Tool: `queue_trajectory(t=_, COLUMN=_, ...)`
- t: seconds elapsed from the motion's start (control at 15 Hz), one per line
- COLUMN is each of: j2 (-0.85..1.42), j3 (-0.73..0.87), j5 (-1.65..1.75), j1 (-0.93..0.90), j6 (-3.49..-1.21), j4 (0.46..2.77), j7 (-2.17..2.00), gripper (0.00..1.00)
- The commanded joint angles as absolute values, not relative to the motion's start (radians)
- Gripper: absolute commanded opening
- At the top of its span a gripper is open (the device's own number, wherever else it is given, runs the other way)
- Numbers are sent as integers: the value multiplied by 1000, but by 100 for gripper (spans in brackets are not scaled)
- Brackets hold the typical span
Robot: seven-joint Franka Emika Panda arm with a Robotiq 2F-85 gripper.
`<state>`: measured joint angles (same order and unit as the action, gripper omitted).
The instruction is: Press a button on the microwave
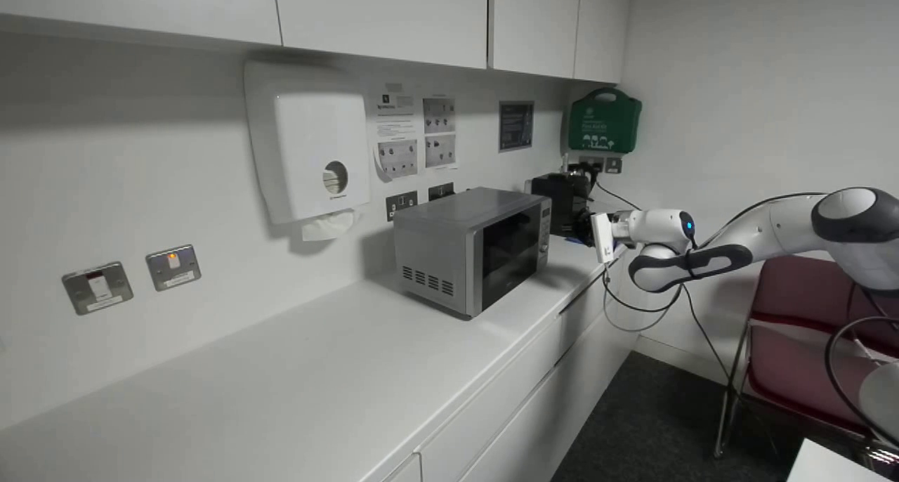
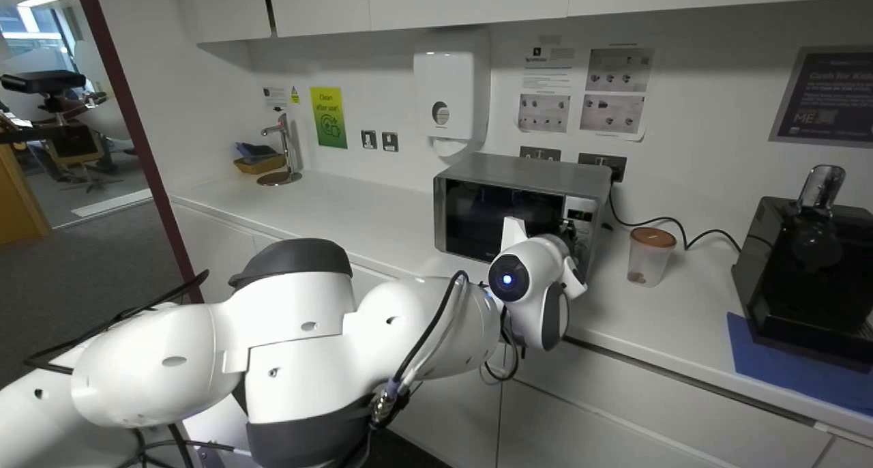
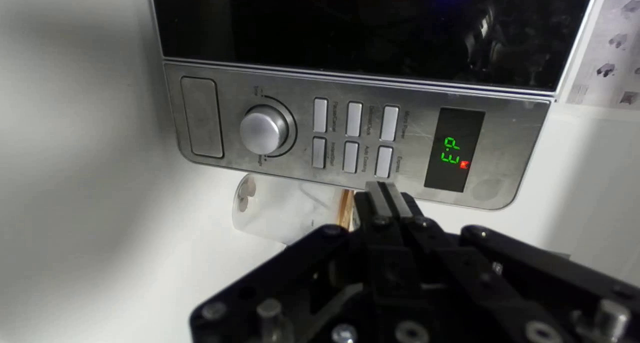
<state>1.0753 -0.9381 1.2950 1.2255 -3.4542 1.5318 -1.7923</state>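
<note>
Can see the microwave (image 1: pixel 472 246) on the white desk (image 1: pixel 281 391), silver-grey, close to the wall (image 1: pixel 175 201), with vent slots (image 1: pixel 426 280) in its side and a dark glass window (image 1: pixel 516 246) across its front. Find the arm (image 2: pixel 300 345) stretched toward that front in both exterior views, with the end effector (image 3: pixel 382 184) at the control panel (image 3: pixel 417 143) and its fingers (image 3: pixel 377 200) together, side by side. Note the tips, in the wrist view, just below the button (image 3: pixel 384 161) labelled Express — one of six between the round knob (image 3: pixel 263 129) and the display (image 3: pixel 454 150), lit with green characters and a red mark. Cannot tell touch from a gap there, given the angle. Spot a clear tub (image 2: pixel 651 260) on the desk beside the microwave, upright under an orange-brown lid (image 2: pixel 653 237), and farther along a black machine (image 2: pixel 805 270) on a blue mat (image 2: pixel 784 371). Also have a white dispenser (image 1: pixel 309 145) higher up on the wall — plus a green first aid case (image 1: pixel 604 120) below the cupboards (image 1: pixel 383 11) and, behind the arm in an exterior view, a red chair (image 1: pixel 801 369).
</note>
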Motion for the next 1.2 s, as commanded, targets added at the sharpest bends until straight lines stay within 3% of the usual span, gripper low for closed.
queue_trajectory(t=0.0, j2=1152, j3=-998, j5=1353, j1=1205, j6=-3439, j4=1449, j7=-1775, gripper=0)
queue_trajectory(t=1.13, j2=1252, j3=-1058, j5=1409, j1=1139, j6=-3412, j4=1344, j7=-1788, gripper=0)
